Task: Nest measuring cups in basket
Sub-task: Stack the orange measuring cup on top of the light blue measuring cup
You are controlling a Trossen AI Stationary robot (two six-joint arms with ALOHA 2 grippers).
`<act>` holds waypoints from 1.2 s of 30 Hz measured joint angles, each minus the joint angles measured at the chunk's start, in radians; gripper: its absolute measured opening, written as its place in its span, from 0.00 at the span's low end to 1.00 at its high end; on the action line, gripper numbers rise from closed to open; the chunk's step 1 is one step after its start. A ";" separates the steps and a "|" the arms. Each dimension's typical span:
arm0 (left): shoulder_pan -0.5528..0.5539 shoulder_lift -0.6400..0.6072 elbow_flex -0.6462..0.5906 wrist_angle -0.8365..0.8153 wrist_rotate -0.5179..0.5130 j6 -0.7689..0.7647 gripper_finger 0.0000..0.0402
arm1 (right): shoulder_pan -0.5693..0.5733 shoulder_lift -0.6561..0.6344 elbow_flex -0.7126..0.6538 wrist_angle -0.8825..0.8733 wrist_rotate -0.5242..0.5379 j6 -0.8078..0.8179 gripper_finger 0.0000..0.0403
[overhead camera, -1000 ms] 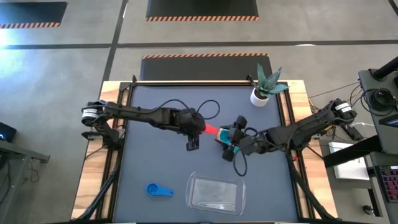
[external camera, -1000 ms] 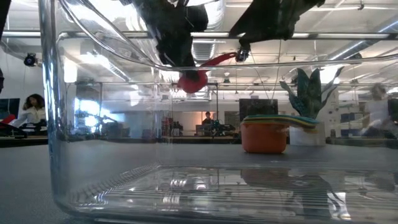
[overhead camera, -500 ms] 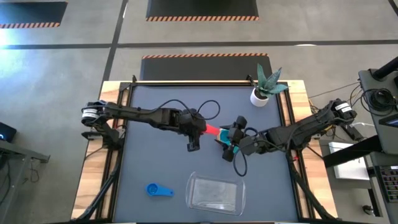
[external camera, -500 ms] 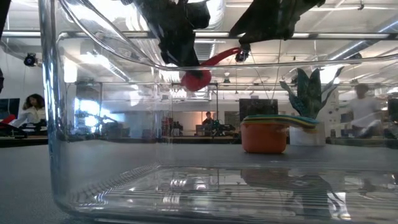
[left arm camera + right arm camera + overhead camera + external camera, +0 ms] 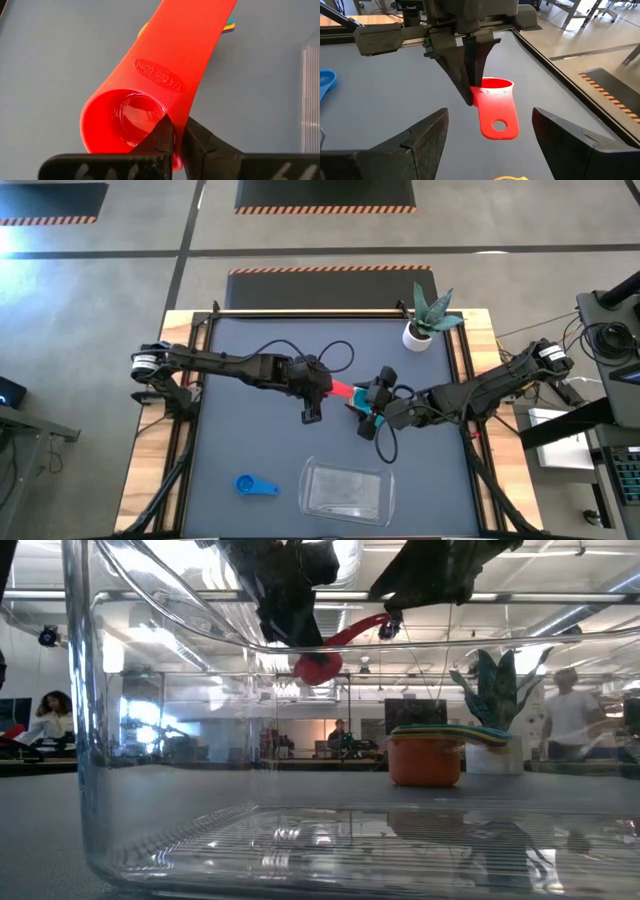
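Observation:
My left gripper (image 5: 318, 386) is above the middle of the table, shut on the red measuring cup (image 5: 318, 666), which is up in the air. Its flat handle (image 5: 496, 120) points at my right gripper (image 5: 368, 402). That gripper is open, a finger on either side of the handle's free end, touching nothing. Below it a stack of nested cups with an orange one outermost (image 5: 425, 761) rests base down on the table. The blue cup (image 5: 255, 485) lies near the near edge, left of the clear basket (image 5: 347, 490). My left gripper pinches the red cup's wall at the rim (image 5: 479, 90), beside where the handle joins, one finger (image 5: 165, 137) inside the bowl and the other (image 5: 200, 142) outside. The fingers come from above, pointing down. The cup is lifted clear, its mouth up and its handle sticking out level.
A white pot with a green plant (image 5: 420, 330) stands at the far right corner. The basket's clear wall (image 5: 90, 740) fills the low view's foreground. Cables loop over the table's middle (image 5: 335, 355). People move in the room behind.
My left gripper has held the red cup almost still. A person has walked across the room behind.

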 joint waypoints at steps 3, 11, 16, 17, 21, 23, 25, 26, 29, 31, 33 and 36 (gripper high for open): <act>0.000 0.000 0.000 0.000 0.000 0.000 0.00 | 0.000 0.000 0.000 0.000 0.000 -0.002 0.68; 0.000 0.000 0.000 0.000 0.000 0.000 0.00 | -0.005 0.000 0.000 0.030 -0.077 -0.015 0.68; -0.001 0.000 0.000 0.000 0.000 0.000 0.00 | -0.015 0.000 -0.001 0.077 -0.142 -0.034 0.68; -0.001 0.000 0.000 -0.001 0.000 0.001 0.00 | -0.017 0.000 -0.001 0.077 -0.148 -0.035 0.68; -0.003 0.000 0.000 -0.001 0.004 0.004 0.00 | -0.020 0.000 -0.001 0.078 -0.158 -0.038 0.68; -0.004 0.000 0.000 -0.001 0.005 0.004 0.00 | -0.019 0.000 -0.003 0.092 -0.171 -0.049 0.68; -0.004 0.000 0.000 -0.001 0.005 0.005 0.00 | -0.019 -0.002 -0.008 0.124 -0.206 -0.062 0.68; -0.004 0.000 0.000 -0.001 0.005 0.006 0.00 | -0.019 -0.003 -0.013 0.143 -0.220 -0.071 0.68; -0.004 0.000 0.000 -0.002 0.005 0.009 0.00 | -0.019 -0.011 -0.038 0.190 -0.231 -0.085 0.68; -0.004 0.000 0.000 -0.002 0.005 0.009 0.00 | -0.019 -0.023 -0.063 0.204 -0.230 -0.086 0.68; -0.005 0.000 0.000 -0.005 0.005 0.009 0.00 | -0.019 -0.041 -0.093 0.213 -0.227 -0.082 0.68; -0.007 0.000 0.000 -0.006 0.006 0.009 0.00 | -0.019 -0.083 -0.142 0.236 -0.217 -0.062 0.68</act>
